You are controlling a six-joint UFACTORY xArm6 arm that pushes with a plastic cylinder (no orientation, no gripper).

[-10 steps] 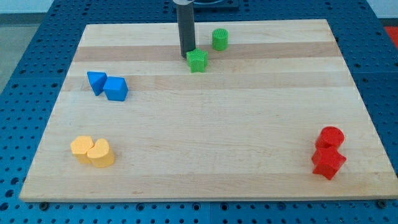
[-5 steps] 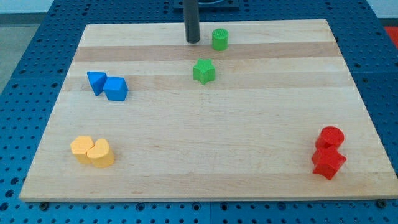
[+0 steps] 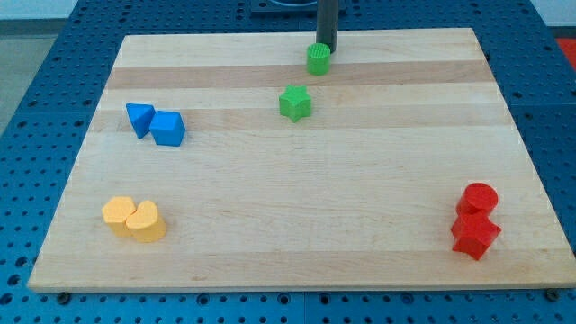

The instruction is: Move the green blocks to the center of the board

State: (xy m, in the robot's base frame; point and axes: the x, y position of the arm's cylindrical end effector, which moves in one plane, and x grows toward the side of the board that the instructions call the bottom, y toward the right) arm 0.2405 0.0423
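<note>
A green star-shaped block [image 3: 294, 103] lies on the wooden board [image 3: 297, 207], above the middle and a little to the view's left of centre. A green cylinder [image 3: 318, 58] stands near the board's top edge. My tip [image 3: 326, 49] is at the top edge, just behind the green cylinder and at its upper right side, touching or nearly touching it. The rod rises out of the view's top.
A blue triangular block [image 3: 139, 118] and a blue cube [image 3: 167, 129] sit together at the view's left. Two yellow blocks [image 3: 133, 220] sit at the lower left. A red cylinder [image 3: 479, 198] and a red star block [image 3: 474, 234] sit at the lower right.
My tip pushed the green star down toward the middle, then moved up and to the view's right, ending behind the green cylinder. The cylinder has barely moved.
</note>
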